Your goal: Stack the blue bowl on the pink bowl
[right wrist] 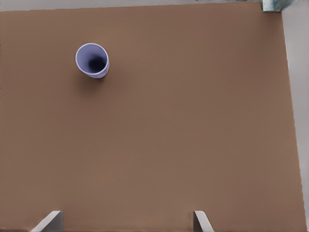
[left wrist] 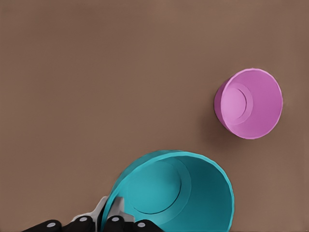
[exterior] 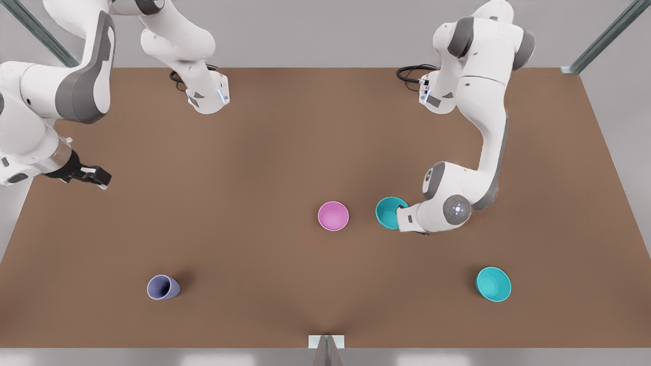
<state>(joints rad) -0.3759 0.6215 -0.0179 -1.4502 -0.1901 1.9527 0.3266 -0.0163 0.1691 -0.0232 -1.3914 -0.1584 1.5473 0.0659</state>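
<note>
The blue bowl [exterior: 389,212] is pinched at its rim by the closed left hand [left wrist: 113,220], near the pink bowl [exterior: 333,215]. A slip is possible. The open right hand [exterior: 94,175] waits apart.

Seen from my right wrist: a lavender cup [right wrist: 92,60] stands upright on the brown table [right wrist: 169,145], its dark mouth open to me. Two pale fingertips [right wrist: 49,220] of my right hand [right wrist: 126,221] frame bare tabletop, set wide apart.
</note>
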